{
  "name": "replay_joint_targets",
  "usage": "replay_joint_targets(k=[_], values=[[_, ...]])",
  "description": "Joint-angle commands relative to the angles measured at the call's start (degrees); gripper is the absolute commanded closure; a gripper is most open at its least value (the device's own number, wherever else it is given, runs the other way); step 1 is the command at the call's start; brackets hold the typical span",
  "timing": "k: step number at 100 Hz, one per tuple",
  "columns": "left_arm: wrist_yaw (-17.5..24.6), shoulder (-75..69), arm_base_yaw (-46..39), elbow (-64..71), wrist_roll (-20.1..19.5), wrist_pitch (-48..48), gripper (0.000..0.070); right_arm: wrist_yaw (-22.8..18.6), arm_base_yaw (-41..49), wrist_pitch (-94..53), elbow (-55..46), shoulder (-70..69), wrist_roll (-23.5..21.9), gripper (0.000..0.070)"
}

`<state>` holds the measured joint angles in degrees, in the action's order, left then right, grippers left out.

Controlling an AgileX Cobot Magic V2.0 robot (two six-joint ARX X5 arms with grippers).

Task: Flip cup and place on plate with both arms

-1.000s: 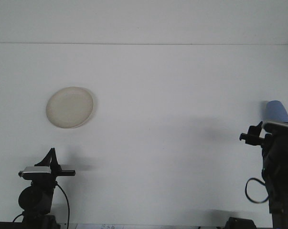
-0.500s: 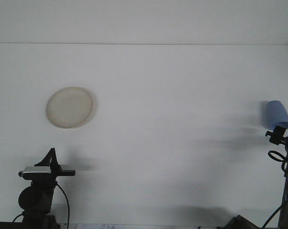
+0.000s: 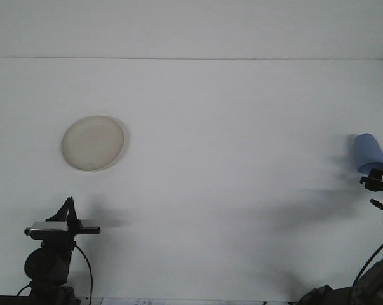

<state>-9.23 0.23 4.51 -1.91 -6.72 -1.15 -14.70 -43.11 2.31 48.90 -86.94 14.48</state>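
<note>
Blue cup (image 3: pixel 368 153): sitting at far right edge of white table (image 3: pixel 229 190), lying on its side w/ closed end to the back, lower rim hidden behind right-arm hardware. Right gripper (image 3: pixel 376 182): showing only as dark bracket and cable loop just below cup; fingers not visible, so can't tell how wide apart or whether gripping anything. Left gripper (image 3: pixel 67 219): parked low at near left, fingers reading as closed or nearly so, carrying nothing. Cream plate (image 3: pixel 93 142): lying flat, left of centre, well apart from cup. Step in hand, by judgement: getting right arm onto cup for the flip. Doing it well: approaching from side, closing around mid-wall rather than rim, squeezing lightly to avoid crushing thin wall, lifting clear before rotating, keeping cup away from table edge. Handover toward left arm prob. needed, plate lying on left side.
</note>
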Motion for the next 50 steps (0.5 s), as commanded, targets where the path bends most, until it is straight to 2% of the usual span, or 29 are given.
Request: replay_joint_targets(k=[1,31,50], values=[[-0.2,0.0,-0.1,1.1,0.2,-0.7,0.0685,-0.4,-0.3,3.2,0.2,-2.8,1.5,0.0212],[-0.2,0.0,-0.1,1.1,0.2,-0.7,0.0685,-2.6,0.5,19.2,0.2,-11.9,1.4,0.0247],[-0.2,0.0,-0.1,1.1,0.2,-0.7,0.0685,-5.1,1.2,28.2,0.2,-16.0,1.5,0.0379]])
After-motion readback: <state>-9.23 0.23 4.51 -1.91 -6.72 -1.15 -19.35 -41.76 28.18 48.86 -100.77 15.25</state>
